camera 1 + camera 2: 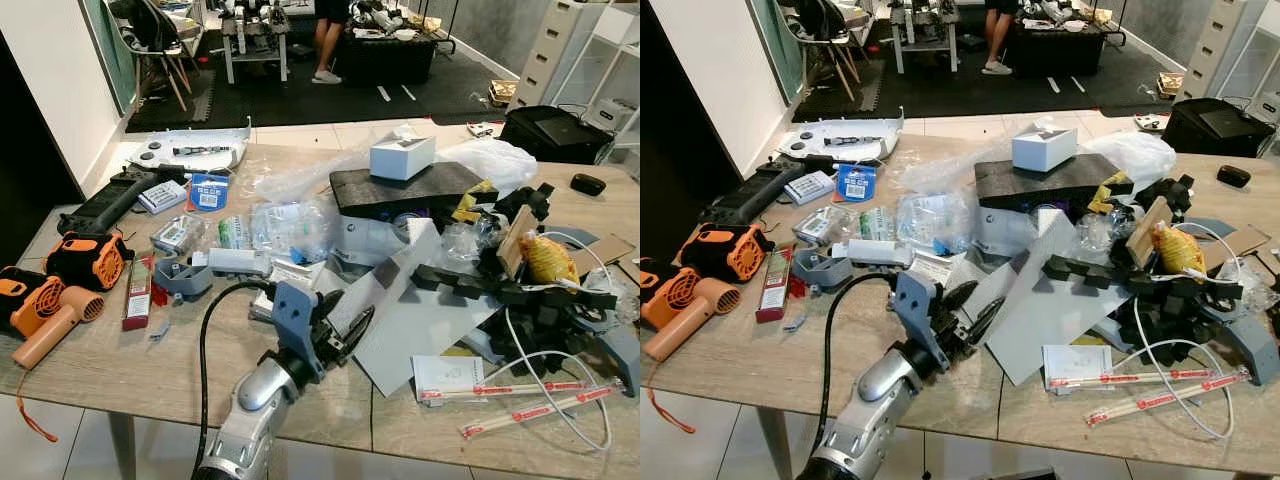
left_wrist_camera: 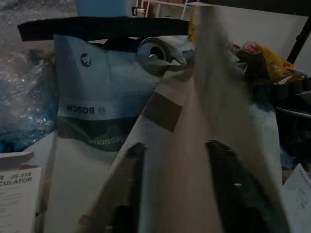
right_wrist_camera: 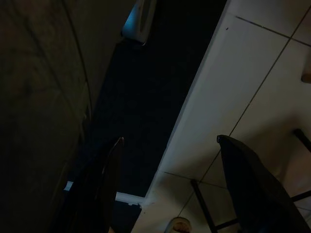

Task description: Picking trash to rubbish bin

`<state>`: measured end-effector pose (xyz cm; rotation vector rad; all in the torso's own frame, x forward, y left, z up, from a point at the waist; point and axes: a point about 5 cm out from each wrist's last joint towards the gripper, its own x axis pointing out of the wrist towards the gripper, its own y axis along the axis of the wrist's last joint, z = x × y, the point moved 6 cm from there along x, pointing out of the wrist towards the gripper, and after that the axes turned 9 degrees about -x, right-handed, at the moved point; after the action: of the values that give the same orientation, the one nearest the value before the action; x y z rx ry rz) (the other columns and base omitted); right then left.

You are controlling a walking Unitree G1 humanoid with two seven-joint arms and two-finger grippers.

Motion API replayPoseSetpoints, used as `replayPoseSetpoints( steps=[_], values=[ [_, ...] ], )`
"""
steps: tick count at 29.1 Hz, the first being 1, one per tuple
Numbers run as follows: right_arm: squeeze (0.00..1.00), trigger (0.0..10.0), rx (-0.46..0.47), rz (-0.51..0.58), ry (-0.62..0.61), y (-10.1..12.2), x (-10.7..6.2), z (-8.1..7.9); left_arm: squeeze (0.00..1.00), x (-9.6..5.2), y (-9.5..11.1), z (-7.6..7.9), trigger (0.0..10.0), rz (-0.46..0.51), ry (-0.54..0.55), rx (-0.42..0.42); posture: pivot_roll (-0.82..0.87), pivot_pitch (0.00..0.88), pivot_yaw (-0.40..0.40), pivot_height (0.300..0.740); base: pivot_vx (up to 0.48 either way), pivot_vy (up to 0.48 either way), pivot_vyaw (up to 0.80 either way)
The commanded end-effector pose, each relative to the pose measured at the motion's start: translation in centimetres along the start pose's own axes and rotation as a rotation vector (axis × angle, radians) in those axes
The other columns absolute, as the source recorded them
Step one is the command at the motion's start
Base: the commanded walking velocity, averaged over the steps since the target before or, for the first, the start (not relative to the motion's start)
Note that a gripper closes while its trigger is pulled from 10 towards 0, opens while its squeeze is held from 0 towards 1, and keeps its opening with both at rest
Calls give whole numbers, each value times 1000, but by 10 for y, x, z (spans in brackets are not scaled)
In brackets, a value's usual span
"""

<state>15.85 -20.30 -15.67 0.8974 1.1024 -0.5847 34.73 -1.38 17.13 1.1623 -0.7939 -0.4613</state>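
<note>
My left arm reaches up over the near edge of the worktop [image 1: 90,370], its left end effector [image 1: 345,335] with fingers apart straddling the folded grey sheet [image 1: 405,320], seemingly touching it. The sheet lies just in front of the Bosch bag [image 2: 92,116]. My right end effector [image 3: 170,189] hangs idle over floor tiles, fingers apart.

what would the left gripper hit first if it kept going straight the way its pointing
Most likely the folded grey cardboard sheet: the left gripper is open and the sheet's ridge runs between its fingers. The Bosch bag lies behind.
</note>
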Motion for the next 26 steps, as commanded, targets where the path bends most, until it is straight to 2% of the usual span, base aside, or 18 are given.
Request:
replayPoseSetpoints(
  steps=[1, 16, 17, 18, 19, 23, 24, 26],
  values=[
    [0, 10000, 15, -15, 24, -7, 0, -10, 0, -1, -6, 3, 0, -6, 6, -11, -138, 200, 58, 740, 0, 0, 0],
    [0, 10000, 23, -11, 34, -5, 1, -15, 0, 2, 6, -7, 0, 36, 31, -4, -131, 199, 68, 740, 0, 0, 0],
    [0, 10000, 24, -11, 35, -5, 1, -16, 0, 3, 8, -7, 0, 45, 29, -22, -131, 200, 69, 740, 0, 0, 0],
    [0, 10000, 26, -10, 36, -4, 1, -17, 0, 4, 17, -10, 0, 87, 41, -94, -131, 200, 70, 740, 0, 0, 0],
    [0, 10000, 26, -10, 36, -4, 1, -17, 0, 4, 17, -10, 0, 87, 41, -94, -131, 200, 70, 740, 0, 0, 0],
    [0, 10000, 28, -9, 37, -4, 1, -18, 0, 6, 44, -17, 0, 186, 24, -240, -130, 200, 72, 740, 0, 0, 0],
    [0, 10000, 28, -9, 37, -4, 1, -18, 0, 6, 44, -17, 0, 186, 24, -240, -130, 200, 72, 740, 0, 0, 0],
    [0, 10000, 29, -9, 37, -4, 1, -18, 0, 5, 58, -15, 0, 223, -22, -279, -129, 199, 73, 740, 0, 0, 0]
  ],
)
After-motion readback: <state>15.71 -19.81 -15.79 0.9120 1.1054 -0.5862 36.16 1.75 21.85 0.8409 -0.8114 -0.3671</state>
